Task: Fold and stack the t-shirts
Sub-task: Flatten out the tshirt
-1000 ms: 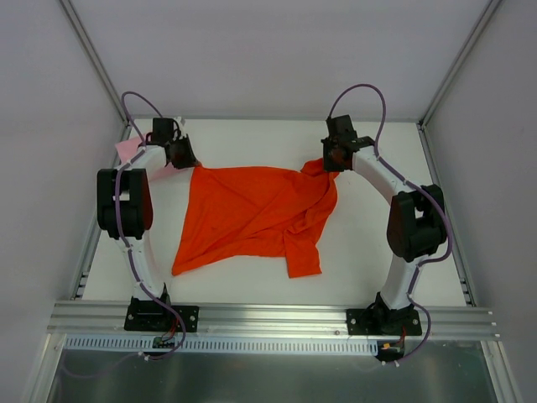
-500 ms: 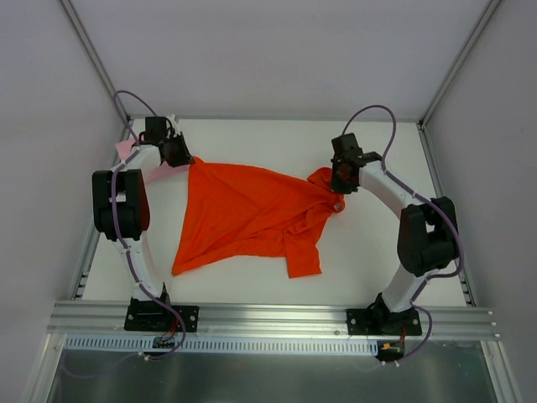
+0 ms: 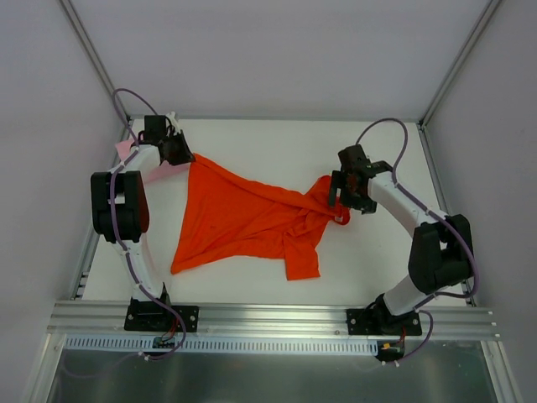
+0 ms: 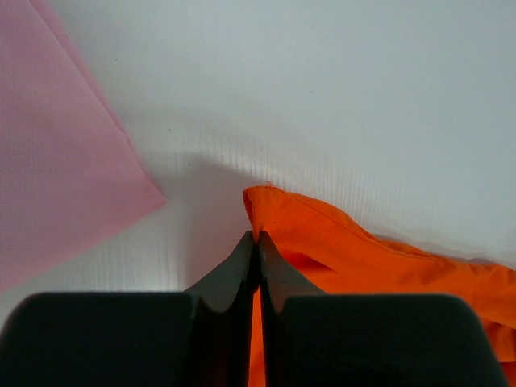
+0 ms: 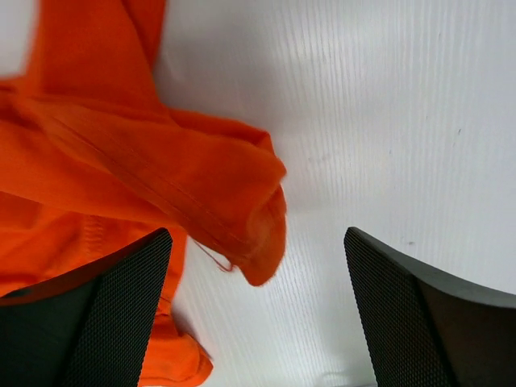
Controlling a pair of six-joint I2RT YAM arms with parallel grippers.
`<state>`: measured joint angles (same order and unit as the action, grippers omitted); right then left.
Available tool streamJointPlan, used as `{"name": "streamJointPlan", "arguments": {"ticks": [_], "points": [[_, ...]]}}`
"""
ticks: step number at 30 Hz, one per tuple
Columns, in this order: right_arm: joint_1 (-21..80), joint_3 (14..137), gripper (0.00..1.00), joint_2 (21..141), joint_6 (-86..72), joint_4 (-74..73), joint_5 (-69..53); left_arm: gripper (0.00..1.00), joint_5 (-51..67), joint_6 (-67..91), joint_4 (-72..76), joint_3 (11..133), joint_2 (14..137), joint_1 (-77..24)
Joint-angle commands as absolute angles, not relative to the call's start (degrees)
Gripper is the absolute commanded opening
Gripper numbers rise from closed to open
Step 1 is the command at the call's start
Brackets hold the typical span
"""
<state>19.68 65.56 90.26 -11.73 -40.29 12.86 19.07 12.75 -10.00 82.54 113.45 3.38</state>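
White worktop (image 3: 252,138). Likely the spreading step: orange-red t-shirt (image 3: 243,222) bunched mid-worktop. Left end effector (image 4: 257,238) pinches its far-left corner beside pink shirt (image 4: 56,161); right end effector (image 5: 258,235) wide, empty. Next: grasp opposite corner.

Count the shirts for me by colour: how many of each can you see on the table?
orange-red shirt: 1
pink shirt: 1
Total: 2 shirts
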Motion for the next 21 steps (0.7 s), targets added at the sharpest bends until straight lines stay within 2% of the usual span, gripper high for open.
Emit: {"name": "streamJointPlan", "arguments": {"ticks": [1, 8, 11, 21], "points": [[19.16, 75.39, 0.91, 92.53, -7.66, -38.58, 15.21, 0.00, 20.74, 11.69, -8.70, 82.09, 109.95, 3.52], [18.98, 89.81, 0.89, 99.65, -1.59, -33.75, 5.90, 0.00, 21.18, 11.60, -8.70, 82.35, 110.13, 3.51], [19.86, 94.30, 0.87, 104.22, 2.71, -36.12, 6.06, 0.00, 21.18, 11.78, -8.53, 82.71, 110.30, 3.52], [23.02, 91.49, 0.72, 109.24, 11.25, -37.00, 3.69, 0.00, 21.36, 11.69, -8.44, 83.06, 111.44, 3.52]]}}
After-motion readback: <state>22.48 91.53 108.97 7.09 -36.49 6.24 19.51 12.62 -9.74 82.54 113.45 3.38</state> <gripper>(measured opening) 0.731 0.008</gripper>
